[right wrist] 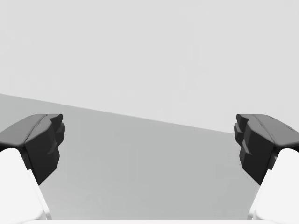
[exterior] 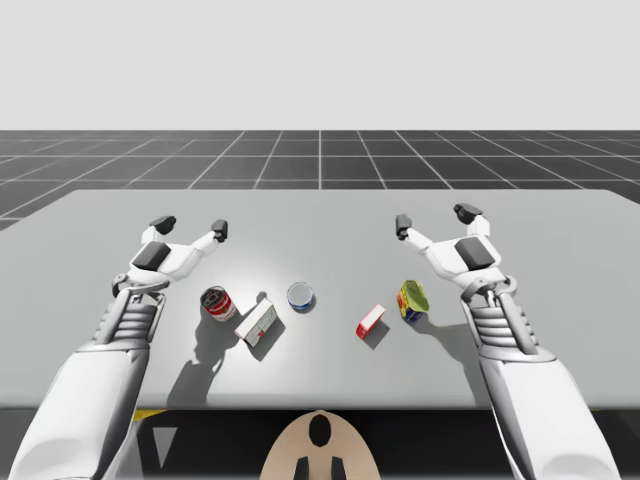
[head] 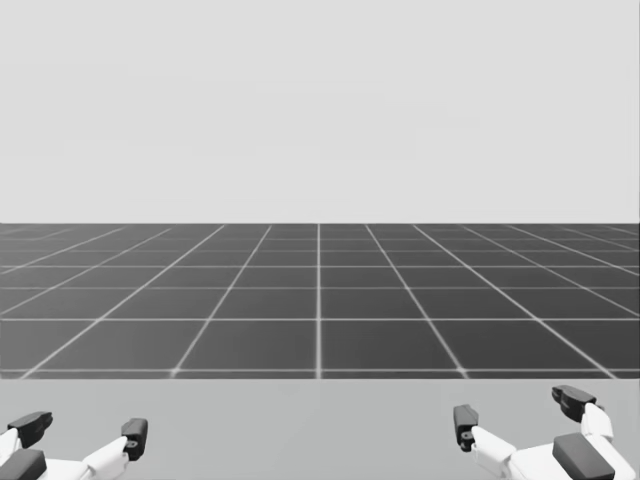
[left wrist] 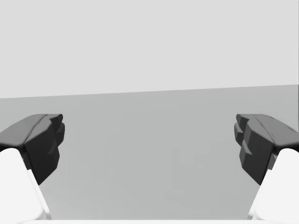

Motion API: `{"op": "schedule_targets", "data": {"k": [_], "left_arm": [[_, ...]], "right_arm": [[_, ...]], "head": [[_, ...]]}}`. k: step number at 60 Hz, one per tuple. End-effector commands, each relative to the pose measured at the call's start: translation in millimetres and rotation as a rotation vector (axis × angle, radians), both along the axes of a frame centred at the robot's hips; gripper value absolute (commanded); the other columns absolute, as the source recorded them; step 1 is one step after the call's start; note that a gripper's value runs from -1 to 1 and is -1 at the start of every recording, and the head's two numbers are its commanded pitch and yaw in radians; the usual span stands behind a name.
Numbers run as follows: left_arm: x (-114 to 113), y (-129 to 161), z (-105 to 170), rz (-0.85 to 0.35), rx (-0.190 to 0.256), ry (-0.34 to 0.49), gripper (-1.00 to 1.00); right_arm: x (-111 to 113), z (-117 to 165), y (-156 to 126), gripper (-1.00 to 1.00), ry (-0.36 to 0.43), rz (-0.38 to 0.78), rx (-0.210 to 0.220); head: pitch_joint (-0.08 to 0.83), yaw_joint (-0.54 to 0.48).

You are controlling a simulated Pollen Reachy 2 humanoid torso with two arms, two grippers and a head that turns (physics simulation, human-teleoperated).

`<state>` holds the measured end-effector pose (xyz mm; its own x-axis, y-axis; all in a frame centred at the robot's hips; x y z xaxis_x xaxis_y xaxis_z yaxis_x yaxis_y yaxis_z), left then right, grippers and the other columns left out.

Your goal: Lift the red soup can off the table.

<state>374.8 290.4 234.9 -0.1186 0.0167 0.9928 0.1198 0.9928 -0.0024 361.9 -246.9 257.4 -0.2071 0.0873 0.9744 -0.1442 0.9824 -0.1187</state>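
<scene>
Two boxes nearest the torso: a white box (exterior: pixel 257 323) and a small red box (exterior: pixel 371 321) lie flat on the table (exterior: pixel 320 240), well behind both pincers.
Red soup can: the red soup can (exterior: pixel 217 303) sits behind the left pincer (exterior: pixel 190 227), close beside that arm's wrist and a little toward the middle; whether it stands quite upright cannot be told.
Neighbours: the white box is just beside the can on its torso side. A blue-rimmed can (exterior: pixel 301 296) is near it toward the middle. A yellow-green can (exterior: pixel 412 300) lies behind the right pincer (exterior: pixel 435 219), beside that wrist.
Left pincer: spread wide, holding nothing, only bare table ahead of it.
Right pincer: likewise spread wide with nothing between its tips.
Why held so: both arms look parked in a ready pose, reaching forward past the objects, so the can is not yet approached.
In the way: likely the white box; the left arm must pull back and come down without nudging it.
Beyond: dark grid floor (head: pixel 320 300) past the table's far edge.
</scene>
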Motion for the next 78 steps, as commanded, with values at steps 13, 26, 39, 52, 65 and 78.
{"op": "schedule_targets", "data": {"k": [13, 26, 39, 52, 65, 78], "left_arm": [[-0.5, -1.1, -0.1, -0.004, -0.004, 0.004, -1.00], [0.0, -1.8, -1.3, -0.008, -0.002, 0.008, -1.00], [0.5, -1.7, -1.5, -0.011, -0.003, 0.008, -1.00], [1.0, -2.1, -1.7, -0.019, -0.007, 0.002, -1.00], [0.7, -2.6, -1.8, -0.022, -0.012, -0.002, -1.00], [-4.3, -6.8, 2.7, -0.041, -0.026, -0.008, -1.00]], "right_arm": [[0.8, -0.2, 1.2, -1.00, 0.000, -0.022, 0.019], [1.1, -0.5, 1.6, -1.00, -0.001, -0.035, 0.020], [1.6, -1.2, 2.3, -1.00, 0.003, -0.030, 0.013], [1.0, -0.3, 2.3, -1.00, 0.005, -0.025, 0.016], [0.3, -0.8, 3.9, -1.00, 0.009, -0.017, 0.011], [0.7, -1.8, 5.0, -1.00, 0.012, -0.010, 0.009]], "head": [[0.109, -0.01], [0.279, 0.00], [0.437, 0.04], [0.540, 0.16], [0.617, 0.30], [0.666, 0.37]]}}
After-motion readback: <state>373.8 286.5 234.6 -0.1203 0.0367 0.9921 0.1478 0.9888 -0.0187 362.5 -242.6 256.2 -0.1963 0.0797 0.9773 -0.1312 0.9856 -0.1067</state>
